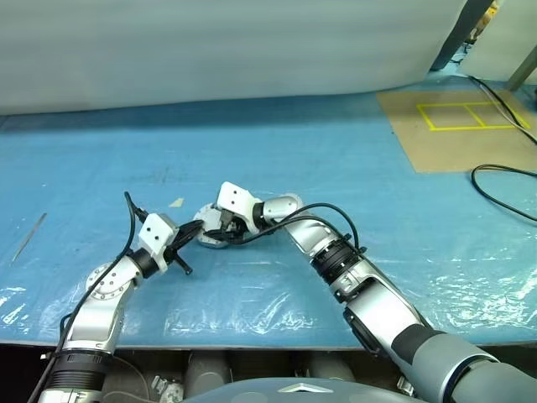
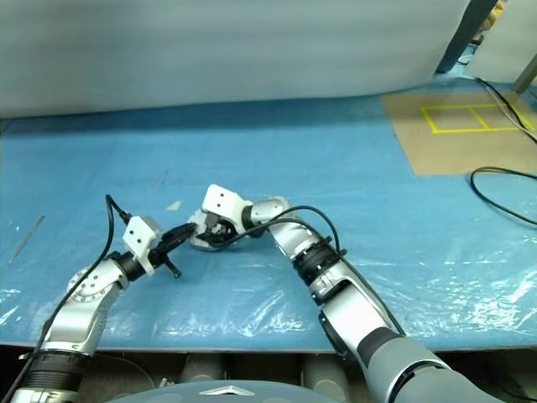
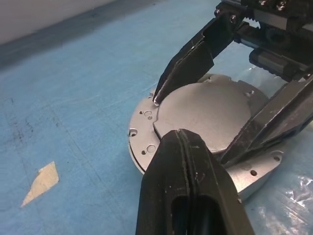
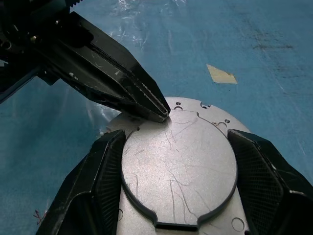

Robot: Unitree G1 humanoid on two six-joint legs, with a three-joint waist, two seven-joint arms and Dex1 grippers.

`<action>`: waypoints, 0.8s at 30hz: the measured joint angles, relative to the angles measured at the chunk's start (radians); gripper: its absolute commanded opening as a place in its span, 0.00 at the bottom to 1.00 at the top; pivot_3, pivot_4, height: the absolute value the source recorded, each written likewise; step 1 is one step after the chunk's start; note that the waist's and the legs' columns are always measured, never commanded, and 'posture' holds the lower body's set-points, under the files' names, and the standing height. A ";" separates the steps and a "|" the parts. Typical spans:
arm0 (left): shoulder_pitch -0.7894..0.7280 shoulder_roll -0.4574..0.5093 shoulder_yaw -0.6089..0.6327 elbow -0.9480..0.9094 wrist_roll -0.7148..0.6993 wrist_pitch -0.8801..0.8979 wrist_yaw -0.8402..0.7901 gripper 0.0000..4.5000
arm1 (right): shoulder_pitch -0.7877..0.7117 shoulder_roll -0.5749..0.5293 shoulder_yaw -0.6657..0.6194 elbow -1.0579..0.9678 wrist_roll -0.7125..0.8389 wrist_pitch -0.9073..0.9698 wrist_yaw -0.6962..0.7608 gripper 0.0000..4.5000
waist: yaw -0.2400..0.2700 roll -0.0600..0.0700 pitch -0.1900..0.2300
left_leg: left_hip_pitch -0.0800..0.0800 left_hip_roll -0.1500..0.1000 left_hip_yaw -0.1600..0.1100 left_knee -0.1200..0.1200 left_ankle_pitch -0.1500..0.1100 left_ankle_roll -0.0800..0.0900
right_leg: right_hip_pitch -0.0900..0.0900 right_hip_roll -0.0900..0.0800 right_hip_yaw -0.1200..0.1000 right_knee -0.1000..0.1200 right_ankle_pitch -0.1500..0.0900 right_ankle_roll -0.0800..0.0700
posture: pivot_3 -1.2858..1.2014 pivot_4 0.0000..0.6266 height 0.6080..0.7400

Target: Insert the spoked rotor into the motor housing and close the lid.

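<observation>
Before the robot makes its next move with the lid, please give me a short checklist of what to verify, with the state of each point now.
1. The lid lies on the motor housing, plain grey face up: ok.
2. Lid fully seated and level in the housing: cannot tell; its rim is partly behind the fingers.
3. Right gripper has one finger on each side of the lid: ok.
4. Left gripper is shut, with its tip at the lid's edge: ok.
5. Spoked rotor inside the housing: cannot tell, the lid covers the interior.
6. The scrap of tape on the blue table cover lies apart from the housing: ok.
</observation>
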 measured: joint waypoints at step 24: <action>0.006 0.001 -0.009 -0.051 -0.057 0.078 -0.024 0.00 | 0.018 -0.023 -0.149 0.080 0.091 -0.189 -0.046 0.99 | 0.015 -0.003 0.001 | -0.010 -0.004 0.000 -0.001 0.002 -0.004 | -0.009 0.001 -0.001 0.000 0.000 0.001 | 0.52 0.24 1.00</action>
